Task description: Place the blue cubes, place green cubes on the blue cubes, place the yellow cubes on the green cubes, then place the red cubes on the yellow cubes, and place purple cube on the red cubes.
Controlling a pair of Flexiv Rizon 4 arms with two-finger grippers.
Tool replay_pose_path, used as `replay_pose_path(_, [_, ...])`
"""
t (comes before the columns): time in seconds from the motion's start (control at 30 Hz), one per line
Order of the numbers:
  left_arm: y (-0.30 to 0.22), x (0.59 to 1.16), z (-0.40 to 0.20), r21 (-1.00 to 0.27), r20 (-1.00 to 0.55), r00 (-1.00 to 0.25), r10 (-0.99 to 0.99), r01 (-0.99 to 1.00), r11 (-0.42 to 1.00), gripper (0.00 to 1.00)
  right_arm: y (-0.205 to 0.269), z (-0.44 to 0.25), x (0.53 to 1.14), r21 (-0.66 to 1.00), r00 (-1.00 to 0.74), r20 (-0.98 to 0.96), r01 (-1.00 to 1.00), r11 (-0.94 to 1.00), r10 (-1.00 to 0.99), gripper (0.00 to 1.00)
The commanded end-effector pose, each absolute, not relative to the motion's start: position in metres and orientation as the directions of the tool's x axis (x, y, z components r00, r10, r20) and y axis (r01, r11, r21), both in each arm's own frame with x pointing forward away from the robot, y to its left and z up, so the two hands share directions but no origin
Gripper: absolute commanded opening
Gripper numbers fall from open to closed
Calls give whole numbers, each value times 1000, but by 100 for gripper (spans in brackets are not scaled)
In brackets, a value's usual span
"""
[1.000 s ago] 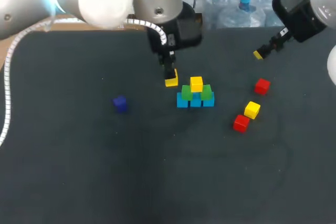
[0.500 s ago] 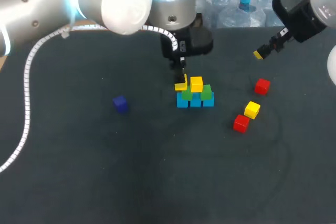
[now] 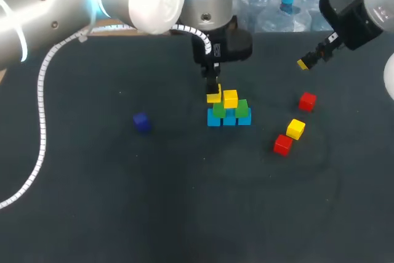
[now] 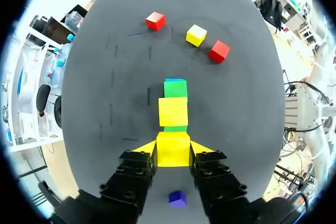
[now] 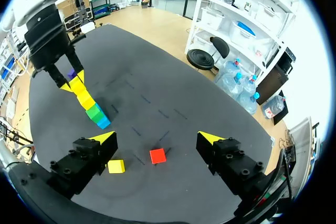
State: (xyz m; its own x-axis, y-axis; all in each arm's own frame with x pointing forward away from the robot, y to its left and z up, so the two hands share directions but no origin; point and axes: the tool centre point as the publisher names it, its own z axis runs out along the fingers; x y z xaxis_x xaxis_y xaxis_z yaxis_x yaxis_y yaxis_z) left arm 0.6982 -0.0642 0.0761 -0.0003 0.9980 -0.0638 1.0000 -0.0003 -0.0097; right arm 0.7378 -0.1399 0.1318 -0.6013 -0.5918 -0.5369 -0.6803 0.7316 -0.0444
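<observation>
Dark table holds a block stack. Left gripper clamps a yellow cube just over the green cubes. The next move is probably lowering it beside the placed yellow cube. Right gripper hangs open.

A row of blue cubes sits near the middle of the dark table, with two green cubes on it and a yellow cube on those. My left gripper clasps a second yellow cube just left of that one, above the left green cube. A purple cube lies well apart to the left; to the right lie a red cube, a third yellow cube before it and a second red cube just beside that, my right gripper behind them.
</observation>
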Motion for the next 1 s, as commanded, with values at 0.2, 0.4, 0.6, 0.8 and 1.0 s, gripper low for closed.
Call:
replay_pose_path(0.2, [-67, 701, 73, -29, -61, -8, 998, 1000, 6, 0, -140, 132, 736, -48, -602, -538, -677, 734, -591, 100])
replay_pose_path(0.4, [-68, 700, 71, -36, -62, -8, 998, 999, 5, 0, -140, 132, 736, -48, -602, -538, -677, 734, -591, 100])
replay_pose_path(0.6, [-69, 699, 68, -40, -60, -8, 998, 999, 5, 0, -140, 132, 736, -48, -602, -538, -677, 734, -591, 100])
replay_pose_path(0.8, [-70, 698, 65, -42, -61, -10, 998, 999, 7, 0, -140, 132, 736, -48, -602, -538, -677, 734, -591, 100])
replay_pose_path(1.0, [-70, 696, 64, -46, -60, -10, 998, 999, 7, 0, -140, 132, 736, -48, -602, -538, -677, 734, -591, 100])
